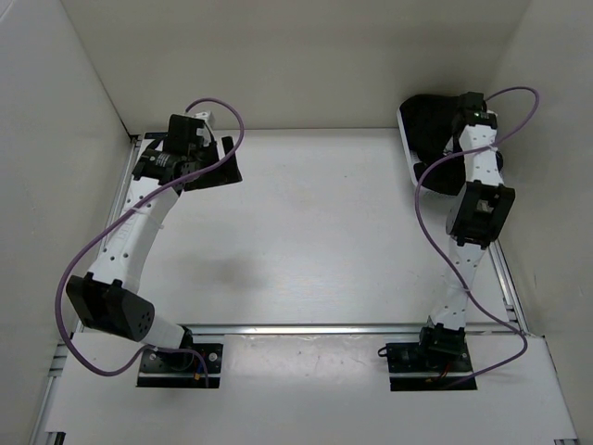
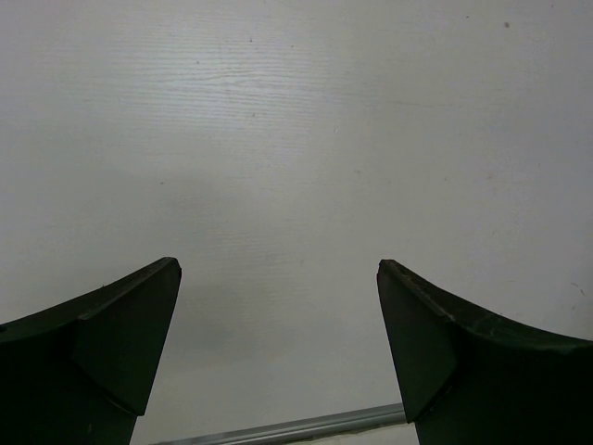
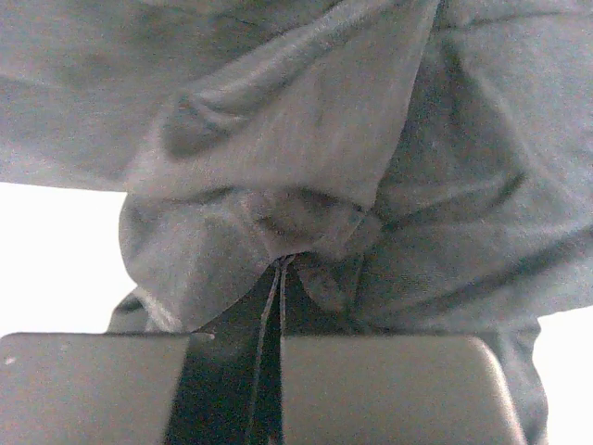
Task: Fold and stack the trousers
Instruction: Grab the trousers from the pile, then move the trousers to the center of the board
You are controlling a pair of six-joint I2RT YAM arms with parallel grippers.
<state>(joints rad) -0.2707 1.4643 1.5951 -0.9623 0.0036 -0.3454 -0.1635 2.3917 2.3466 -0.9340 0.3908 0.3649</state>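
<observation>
— Where are the trousers (image 1: pixel 428 122)?
— Bunched up at about one o'clock on the table (image 1: pixel 315 232), in the white basket (image 1: pixel 408 158) by the far wall. The right gripper (image 3: pixel 278 278) is clamped tight on a fold of the black cloth.
— And the other arm?
— The left gripper (image 2: pixel 278 269) hangs at about eleven o'clock, jaws spread wide, holding nothing.

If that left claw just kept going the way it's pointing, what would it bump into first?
Probably the white table. The open left gripper has nothing else ahead in its wrist view, though how far off the surface lies is unclear.
</observation>
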